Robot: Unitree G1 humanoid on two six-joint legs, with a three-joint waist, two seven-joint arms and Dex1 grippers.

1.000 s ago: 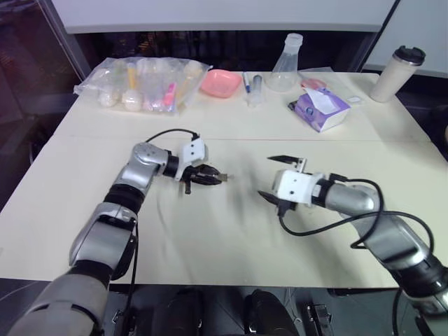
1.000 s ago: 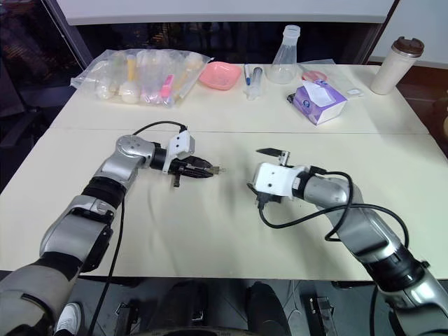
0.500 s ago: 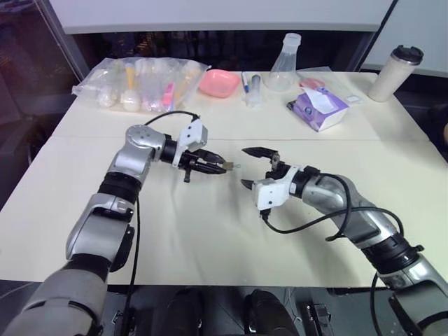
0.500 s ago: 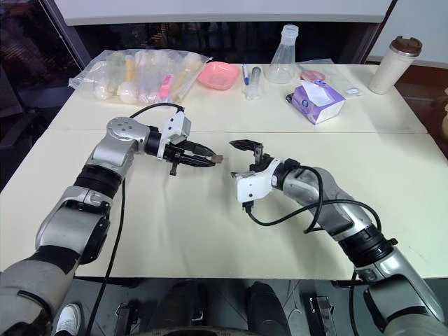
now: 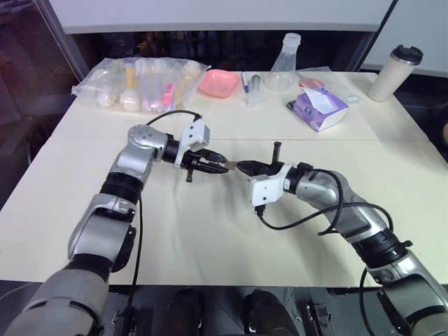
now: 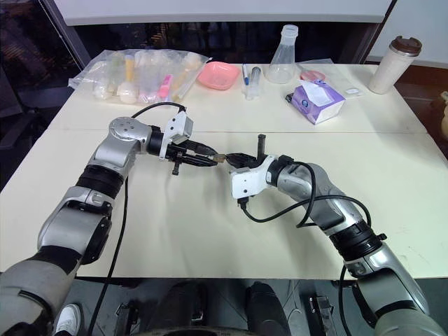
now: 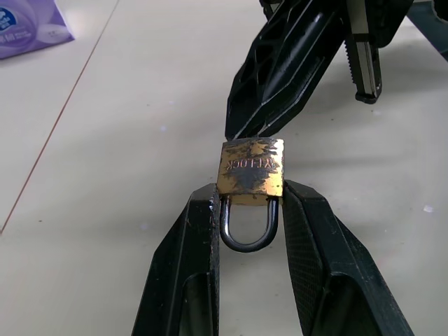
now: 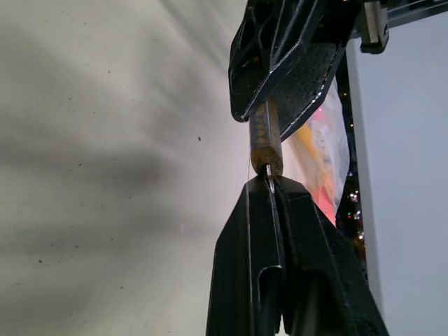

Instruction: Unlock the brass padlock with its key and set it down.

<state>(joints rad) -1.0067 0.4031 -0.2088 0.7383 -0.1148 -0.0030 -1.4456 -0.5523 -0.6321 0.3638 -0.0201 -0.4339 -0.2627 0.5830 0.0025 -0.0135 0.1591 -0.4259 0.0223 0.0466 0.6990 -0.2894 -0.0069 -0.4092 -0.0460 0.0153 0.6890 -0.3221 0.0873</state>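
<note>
Left pincer (image 7: 250, 210) was clamped on the brass padlock (image 7: 252, 166): its two fingers (image 7: 189, 266) pressed the sides of the body at the shackle end, with the thin silver shackle looping back between them. The worn brass face lay towards the wrist camera. Padlock was held in the air above the worktop (image 5: 210, 238), touching nothing below it.

Right pincer (image 8: 269, 183) was drawn together, fingers meeting at the tips directly against the padlock's free end, opposite the shackle. A thin sliver of silvery metal, the key (image 8: 269, 175), showed pinched at those tips and met the padlock's end face; how far it entered the lock could not be told.

Seen from the head, the two pincers met tip to tip over the worktop's middle, padlock (image 5: 228, 166) between them, left arm reaching in from the padlock's left, right arm from its right.

Beyond the padlock, along the worktop's far edge: a clear bag of small items (image 5: 140, 84) to the far left, a pink dish (image 5: 221, 82), a glass flask (image 5: 287, 63) and a purple tissue pack (image 5: 318, 106) further right, and a lidded tumbler (image 5: 396, 73) at the far right corner.
</note>
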